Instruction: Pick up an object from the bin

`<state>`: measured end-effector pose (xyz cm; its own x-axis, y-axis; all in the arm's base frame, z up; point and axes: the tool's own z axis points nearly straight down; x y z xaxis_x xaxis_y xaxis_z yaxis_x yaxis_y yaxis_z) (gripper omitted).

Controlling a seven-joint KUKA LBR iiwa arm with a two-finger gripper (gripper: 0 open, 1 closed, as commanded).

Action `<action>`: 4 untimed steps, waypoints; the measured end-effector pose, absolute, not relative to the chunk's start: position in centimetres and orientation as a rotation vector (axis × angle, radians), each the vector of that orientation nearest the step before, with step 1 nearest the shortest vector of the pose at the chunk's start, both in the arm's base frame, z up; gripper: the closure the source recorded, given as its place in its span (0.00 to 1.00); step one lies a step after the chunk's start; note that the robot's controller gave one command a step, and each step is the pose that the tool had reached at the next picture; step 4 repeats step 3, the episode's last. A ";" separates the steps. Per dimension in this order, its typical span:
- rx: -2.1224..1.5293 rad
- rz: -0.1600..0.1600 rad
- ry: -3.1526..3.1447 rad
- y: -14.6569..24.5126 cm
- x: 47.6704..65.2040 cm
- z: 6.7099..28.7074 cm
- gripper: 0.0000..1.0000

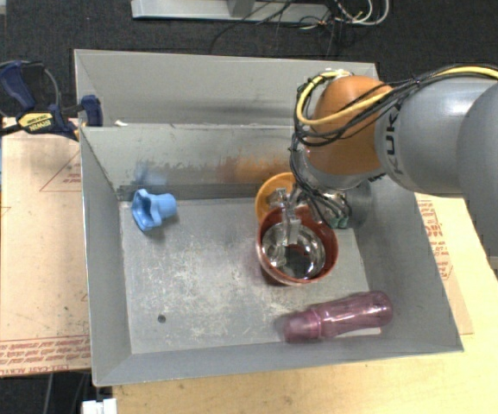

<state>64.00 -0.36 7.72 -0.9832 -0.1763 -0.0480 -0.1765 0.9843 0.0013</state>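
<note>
Red bowl (318, 264) lies beneath the downward-pointing end effector (288, 241).

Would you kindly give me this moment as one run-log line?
hand: over red bowl, centre-right | orange cup: behind bowl | pink bottle: front-right | blue piece: far-left

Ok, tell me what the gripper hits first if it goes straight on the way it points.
The red bowl. The gripper points down into its open top, so it would probably meet the bowl's shiny inside first. Depth is unclear, so it may already be touching.
</note>
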 end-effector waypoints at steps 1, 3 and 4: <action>-0.274 0.009 3.085 -0.4 63.8 8.7 1.00; -0.273 0.010 3.085 -0.3 63.8 16.0 1.00; -0.273 0.010 3.085 -0.3 63.8 16.0 1.00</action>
